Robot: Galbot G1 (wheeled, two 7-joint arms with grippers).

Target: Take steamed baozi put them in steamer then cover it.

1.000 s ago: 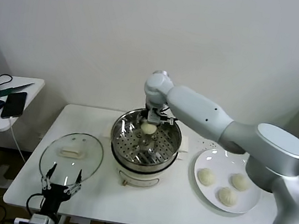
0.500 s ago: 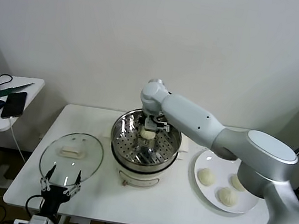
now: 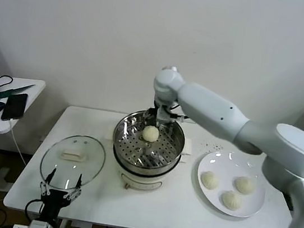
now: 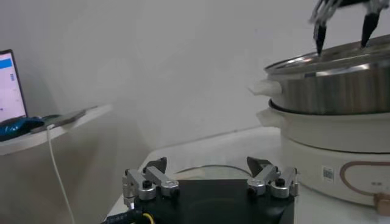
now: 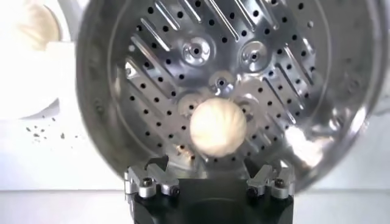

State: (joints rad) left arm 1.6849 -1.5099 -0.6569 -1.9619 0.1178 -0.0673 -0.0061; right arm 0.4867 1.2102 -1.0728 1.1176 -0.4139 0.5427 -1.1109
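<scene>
Right tool (image 3: pixel 157 113), jaws wide at frame centre above the baozi (image 3: pixel 150 132): your retreat risks clipping the steamer (image 3: pixel 176 151) rim.

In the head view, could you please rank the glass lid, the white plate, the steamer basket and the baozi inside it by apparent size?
1. Steamer basket, white plate and glass lid: these three look about alike, so I won't rank them.
2. Baozi in the basket: clearly smallest.
</scene>
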